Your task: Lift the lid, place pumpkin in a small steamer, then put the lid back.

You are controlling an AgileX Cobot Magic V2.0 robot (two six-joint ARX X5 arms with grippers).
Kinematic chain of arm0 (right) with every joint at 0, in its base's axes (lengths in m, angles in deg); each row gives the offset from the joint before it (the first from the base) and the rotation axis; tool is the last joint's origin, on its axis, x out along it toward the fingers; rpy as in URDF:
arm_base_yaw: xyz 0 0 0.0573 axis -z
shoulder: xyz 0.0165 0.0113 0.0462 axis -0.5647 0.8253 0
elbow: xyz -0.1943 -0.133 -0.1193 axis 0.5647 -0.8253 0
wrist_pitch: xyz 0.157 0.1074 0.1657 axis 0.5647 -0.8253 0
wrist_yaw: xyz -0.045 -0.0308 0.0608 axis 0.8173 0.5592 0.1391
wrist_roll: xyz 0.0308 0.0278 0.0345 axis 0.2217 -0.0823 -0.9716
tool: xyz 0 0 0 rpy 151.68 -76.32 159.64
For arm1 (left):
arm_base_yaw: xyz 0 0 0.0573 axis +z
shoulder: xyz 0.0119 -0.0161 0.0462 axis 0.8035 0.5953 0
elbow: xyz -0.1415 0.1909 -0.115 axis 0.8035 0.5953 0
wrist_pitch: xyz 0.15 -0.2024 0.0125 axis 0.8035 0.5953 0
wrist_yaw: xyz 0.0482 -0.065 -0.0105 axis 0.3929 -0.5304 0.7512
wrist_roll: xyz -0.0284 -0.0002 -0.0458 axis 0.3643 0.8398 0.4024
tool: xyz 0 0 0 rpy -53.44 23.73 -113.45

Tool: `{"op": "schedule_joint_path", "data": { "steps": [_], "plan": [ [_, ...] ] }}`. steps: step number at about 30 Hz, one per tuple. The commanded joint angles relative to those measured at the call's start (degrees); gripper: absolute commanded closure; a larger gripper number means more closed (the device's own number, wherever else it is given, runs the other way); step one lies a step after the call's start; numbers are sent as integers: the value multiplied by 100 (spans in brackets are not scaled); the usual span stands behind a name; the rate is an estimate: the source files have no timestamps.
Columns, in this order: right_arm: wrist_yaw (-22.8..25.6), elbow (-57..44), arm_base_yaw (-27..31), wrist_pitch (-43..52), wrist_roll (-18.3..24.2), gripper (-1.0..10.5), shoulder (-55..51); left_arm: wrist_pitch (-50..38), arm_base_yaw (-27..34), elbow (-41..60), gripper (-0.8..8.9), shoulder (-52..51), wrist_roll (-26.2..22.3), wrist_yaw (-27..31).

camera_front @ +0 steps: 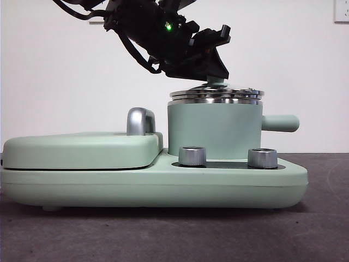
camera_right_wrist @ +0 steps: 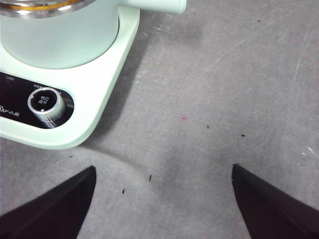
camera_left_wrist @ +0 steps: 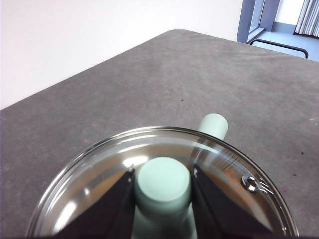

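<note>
The lid (camera_front: 216, 94) sits on top of the small steamer (camera_front: 212, 128), slightly tilted; whether it rests fully on the rim I cannot tell. My left gripper (camera_front: 216, 77) comes down from the upper left and is shut on the lid's mint-green knob (camera_left_wrist: 163, 181), one jaw on each side (camera_left_wrist: 162, 172). The glass of the lid (camera_left_wrist: 99, 174) fills the lower part of the left wrist view. The pumpkin shows only as an orange-yellow strip (camera_right_wrist: 40, 6) under the steamer's rim and a faint orange tint through the glass. My right gripper (camera_right_wrist: 164, 199) is open and empty over bare table beside the steamer (camera_right_wrist: 60, 40).
The steamer stands on a mint-green base (camera_front: 152, 188) with two steel dials (camera_front: 192, 155) (camera_front: 262, 158). A flat griddle cover (camera_front: 82, 150) with a chrome handle (camera_front: 140, 121) lies left of it. The steamer's side handle (camera_front: 281, 123) points right.
</note>
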Motion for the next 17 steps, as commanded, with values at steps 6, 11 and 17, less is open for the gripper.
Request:
{"op": "schedule_joint_path", "data": {
  "steps": [6,11,17],
  "plan": [
    [31,11,-35,-37,-63,528,28,-203,-52,-221,804,181,-42,-22],
    [33,11,-35,-35,-66,528,28,-146,-57,-221,804,181,-42,26],
    [131,11,-35,-4,-63,528,28,61,-57,-221,804,181,-48,68]
  ]
}}
